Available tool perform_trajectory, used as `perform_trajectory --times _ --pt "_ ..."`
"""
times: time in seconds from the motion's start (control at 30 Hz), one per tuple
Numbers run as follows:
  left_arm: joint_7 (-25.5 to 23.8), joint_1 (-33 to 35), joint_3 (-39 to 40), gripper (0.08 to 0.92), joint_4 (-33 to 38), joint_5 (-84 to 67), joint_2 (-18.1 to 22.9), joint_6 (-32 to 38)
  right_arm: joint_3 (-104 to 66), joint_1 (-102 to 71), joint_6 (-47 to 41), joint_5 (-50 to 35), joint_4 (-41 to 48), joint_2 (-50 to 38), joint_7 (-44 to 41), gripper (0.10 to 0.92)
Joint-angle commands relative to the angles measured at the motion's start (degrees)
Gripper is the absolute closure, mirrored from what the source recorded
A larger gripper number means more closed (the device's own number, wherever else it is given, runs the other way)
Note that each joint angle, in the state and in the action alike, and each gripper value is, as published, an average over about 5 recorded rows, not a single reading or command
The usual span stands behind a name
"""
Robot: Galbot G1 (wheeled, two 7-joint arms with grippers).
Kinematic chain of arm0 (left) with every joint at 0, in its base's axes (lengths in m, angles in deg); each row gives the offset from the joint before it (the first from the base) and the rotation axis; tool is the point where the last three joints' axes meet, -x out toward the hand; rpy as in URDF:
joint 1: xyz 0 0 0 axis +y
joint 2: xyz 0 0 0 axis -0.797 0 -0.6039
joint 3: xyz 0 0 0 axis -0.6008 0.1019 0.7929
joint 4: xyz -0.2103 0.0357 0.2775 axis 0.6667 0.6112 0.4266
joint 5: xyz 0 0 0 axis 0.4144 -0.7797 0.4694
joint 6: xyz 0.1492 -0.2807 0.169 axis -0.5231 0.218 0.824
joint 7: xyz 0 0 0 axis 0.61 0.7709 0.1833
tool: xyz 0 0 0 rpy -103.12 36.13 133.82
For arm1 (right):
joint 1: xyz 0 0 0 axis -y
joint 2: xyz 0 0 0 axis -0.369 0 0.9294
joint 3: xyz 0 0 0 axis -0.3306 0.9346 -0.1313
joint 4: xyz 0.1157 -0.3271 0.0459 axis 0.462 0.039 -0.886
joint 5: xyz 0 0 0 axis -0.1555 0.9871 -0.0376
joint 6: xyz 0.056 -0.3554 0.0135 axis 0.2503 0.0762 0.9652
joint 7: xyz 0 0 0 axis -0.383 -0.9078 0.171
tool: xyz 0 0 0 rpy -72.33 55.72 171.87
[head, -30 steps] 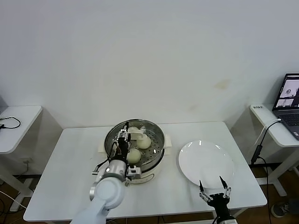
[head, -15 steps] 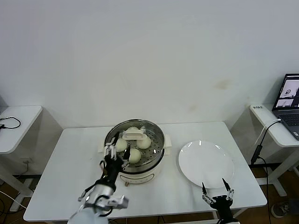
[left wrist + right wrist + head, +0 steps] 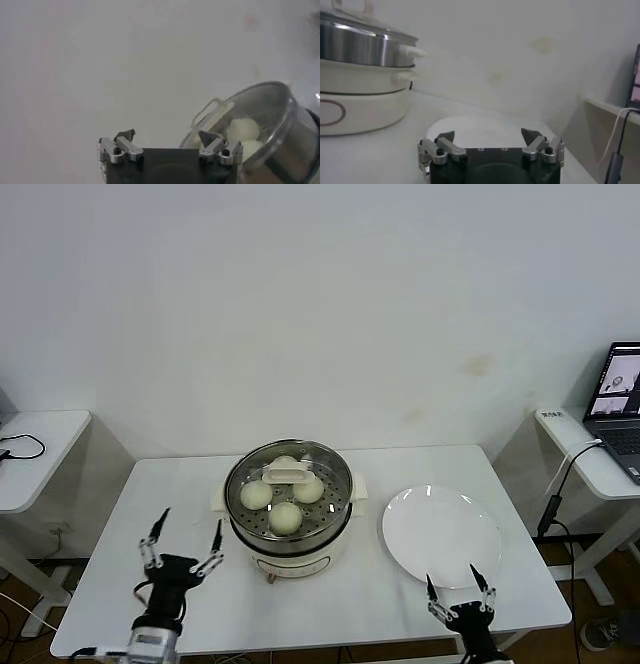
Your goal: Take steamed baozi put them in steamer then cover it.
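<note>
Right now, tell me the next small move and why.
Probably none beyond parking both arms. The glass lid already sits on the steamer with the buns inside, the plate is bare, and the left tool and right tool are open and hold nothing, near the table's front edge.

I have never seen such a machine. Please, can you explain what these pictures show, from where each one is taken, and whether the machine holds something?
This is a two-armed robot. One picture comes from its head, looking down at a white table; the other two come from cameras on its wrists. The left gripper and the right gripper hover at the table's near edge, both open, holding nothing. On the table stands the steamer with the buns inside and the glass cover on top. Beside it lies an empty white plate. Side tables stand at both ends; the right one carries a laptop.
</note>
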Motion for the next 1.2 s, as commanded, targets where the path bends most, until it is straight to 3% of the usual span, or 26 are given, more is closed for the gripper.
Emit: perform_trajectory --times 0.03,0.4,1.2 --pt "3.63 6.45 -6.93 0.177 -2.83 -20.04 0.96 6.58 1.29 -1.24 -1.13 -1.48 -3.43 -1.01 -0.39 0.203" --pt "1.84 5.4 -8.16 0.177 -7.43 -23.58 0.28 6.87 4.04 -1.46 -2.74 -1.91 -5.17 -3.05 -0.43 0.202" --pt "-0.2 7.12 -6.5 0.177 -4.6 -22.76 1.6 1.96 5.84 -4.26 -12.27 -11.01 -8.57 -9.17 1.02 0.203"
